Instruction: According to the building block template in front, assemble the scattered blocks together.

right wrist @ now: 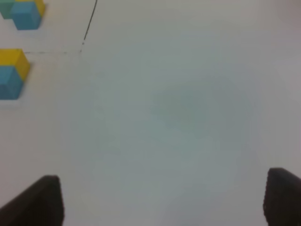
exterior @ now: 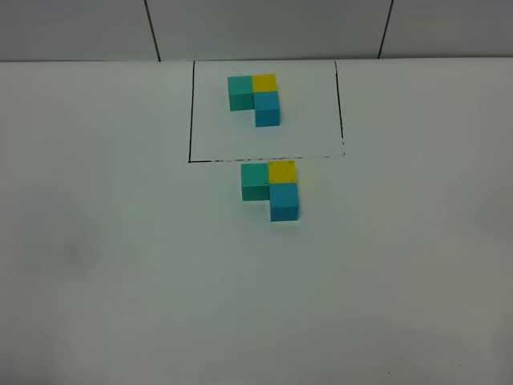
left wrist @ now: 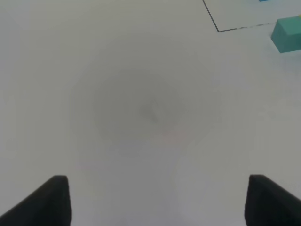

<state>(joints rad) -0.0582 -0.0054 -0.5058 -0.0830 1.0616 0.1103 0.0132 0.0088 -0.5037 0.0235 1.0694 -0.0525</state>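
Both my grippers, left (left wrist: 155, 200) and right (right wrist: 162, 200), hang over bare tabletop (exterior: 120, 281), fingers wide and empty; blocks (exterior: 271, 189) copy the template (exterior: 255, 98), so nothing remains but retreat.

Right gripper (right wrist: 162, 200) hangs over bare white table (right wrist: 178, 117), its two dark fingertips (right wrist: 40, 200) spread wide with nothing between them. Off at the frame's edge sit a yellow cube (right wrist: 13, 59) and a blue cube (right wrist: 8, 84), touching. Beyond a thin black line (right wrist: 90, 21), another blue cube (right wrist: 26, 15) with yellow (right wrist: 41, 7) beside it.
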